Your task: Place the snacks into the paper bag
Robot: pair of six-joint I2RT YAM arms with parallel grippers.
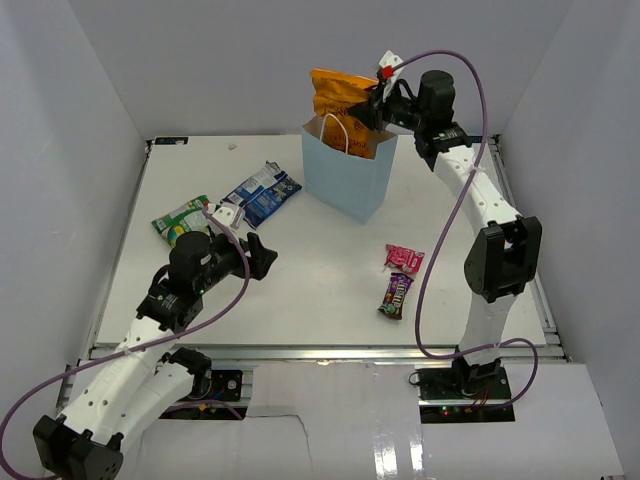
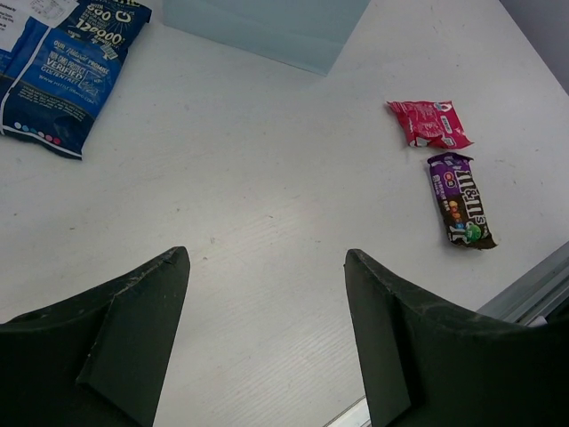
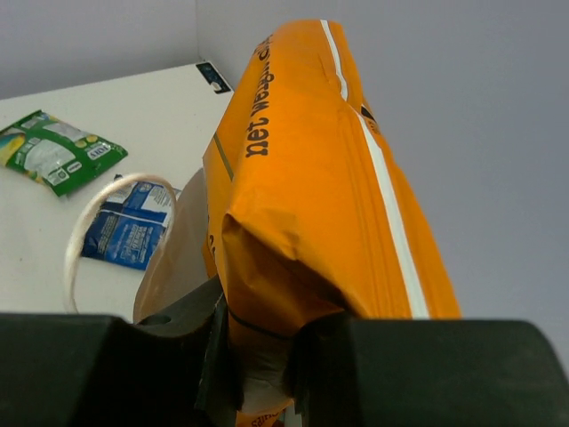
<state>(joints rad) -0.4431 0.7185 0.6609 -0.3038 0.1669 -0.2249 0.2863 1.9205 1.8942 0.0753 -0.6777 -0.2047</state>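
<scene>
Finds the large orange foil chip bag (image 1: 338, 98) raised and tilted over the open mouth of the upright light blue paper shopping bag (image 1: 348, 185), lower end at or just inside the rim (depth not readable from above). Finds it pinched at one side edge by the right gripper (image 3: 262, 356), fingers clamped on a fold of crumpled film.

Judges it light, air-filled and soft:
- likely to give under pressure
- likely to crush its contents if squeezed across the belly
- likely to slip on the glossy film

Recommends a hold at the flat crimped seam, not on the puffed middle. Judges the paper bag light and easy to tip, with a white cord handle (image 3: 73, 245) close beside the descent path and liable to snag.

Records other packets flat on the white table (image 1: 300, 300): blue chip bag (image 2: 67, 71) and green packet (image 1: 182, 218) left of the paper bag, small pink packet (image 2: 429, 123) and dark brown candy pack (image 2: 460, 200) just beside each other on the right. Expects these to be thin and limp, best taken across the narrow width. Cannot make out any teal-green packet.

Finds the left gripper (image 2: 267, 267) poised over bare table, fingers wide apart, holding nothing.
</scene>
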